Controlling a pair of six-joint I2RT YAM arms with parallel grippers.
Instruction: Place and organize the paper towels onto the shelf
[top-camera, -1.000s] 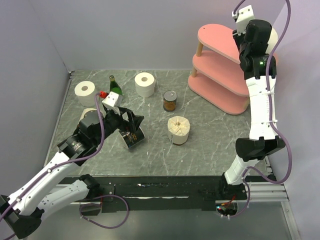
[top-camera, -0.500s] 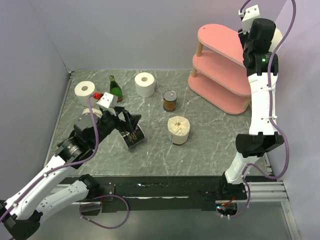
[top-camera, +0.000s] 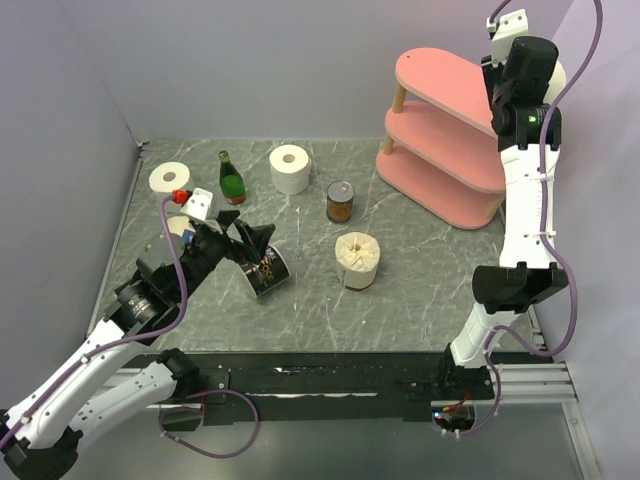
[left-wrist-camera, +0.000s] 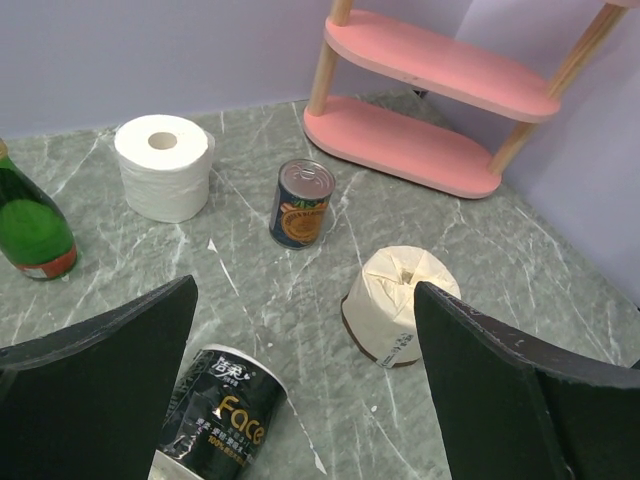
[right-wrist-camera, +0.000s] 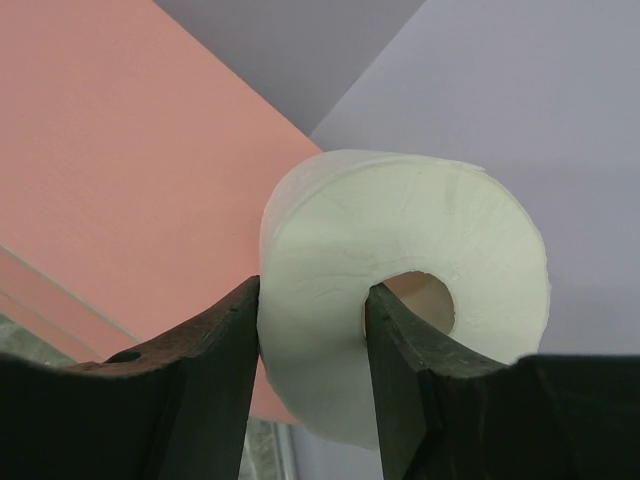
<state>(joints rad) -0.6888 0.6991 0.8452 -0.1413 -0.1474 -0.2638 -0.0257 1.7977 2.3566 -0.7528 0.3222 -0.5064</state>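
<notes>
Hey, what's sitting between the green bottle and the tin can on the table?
A white paper towel roll, standing on end, sits between the green bottle and the tin can, slightly farther back. The left wrist view shows it.

bright, even, diffuse light, soft shadows, all views sharp.

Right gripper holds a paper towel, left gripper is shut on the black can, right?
No: the left wrist view shows the left gripper open, the black can lying free. The right gripper does hold a paper towel.
</notes>
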